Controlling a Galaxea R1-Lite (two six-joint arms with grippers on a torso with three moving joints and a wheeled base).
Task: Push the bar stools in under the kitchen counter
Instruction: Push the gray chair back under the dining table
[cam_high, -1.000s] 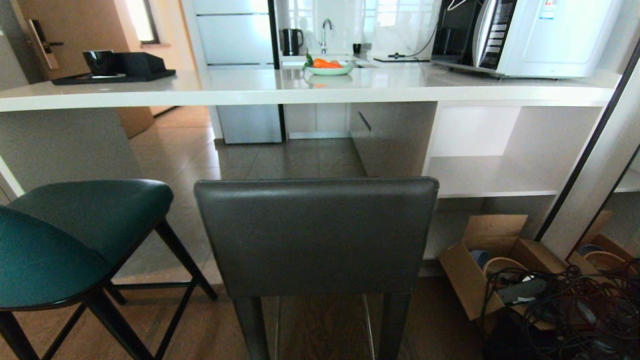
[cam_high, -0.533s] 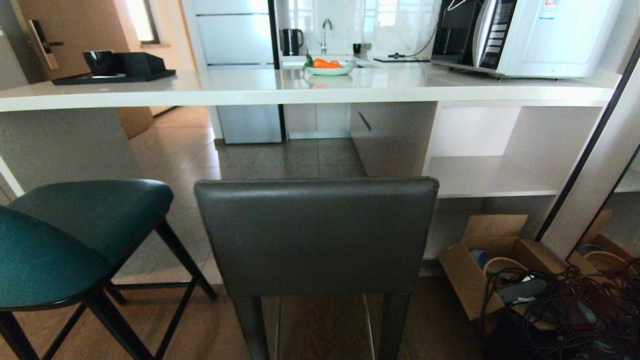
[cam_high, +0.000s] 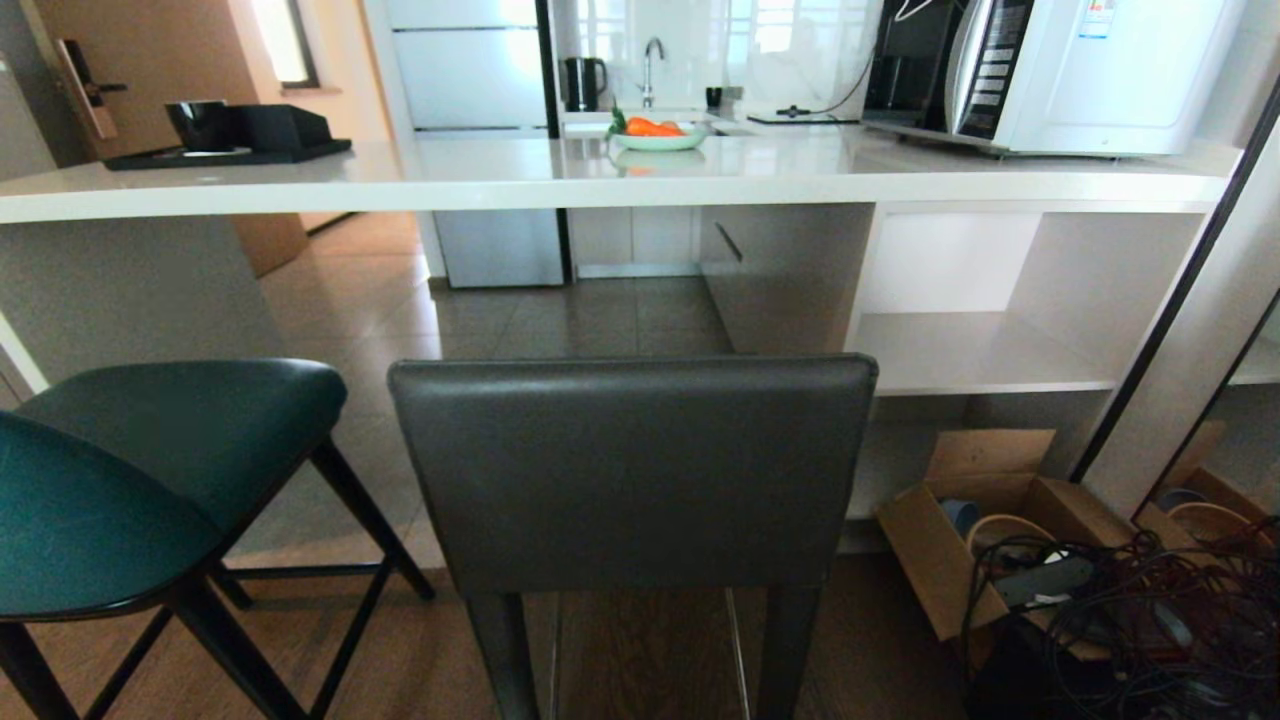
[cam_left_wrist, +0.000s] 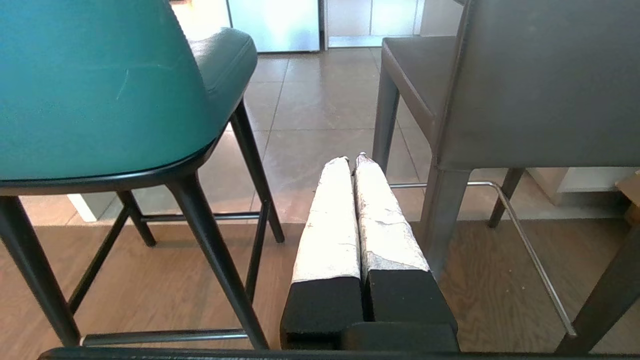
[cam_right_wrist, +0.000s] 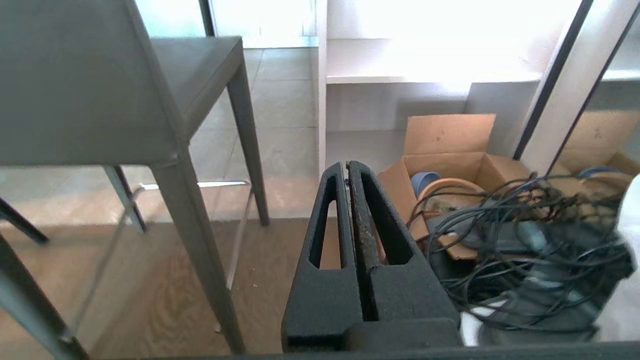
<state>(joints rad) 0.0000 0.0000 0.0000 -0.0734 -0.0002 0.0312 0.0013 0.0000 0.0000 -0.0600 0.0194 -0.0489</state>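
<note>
Two bar stools stand out in front of the kitchen counter. The dark grey stool is right before me, its rectangular back towards me. The teal stool with black legs is at the left. Neither arm shows in the head view. My left gripper is shut and empty, held low and pointing at the gap between the teal stool and the grey stool. My right gripper is shut and empty, just right of the grey stool, near its chrome footrest.
An open cardboard box with bowls and a tangle of black cables lie on the floor at the right, below white shelves. On the counter are a microwave, a plate of carrots and a black tray.
</note>
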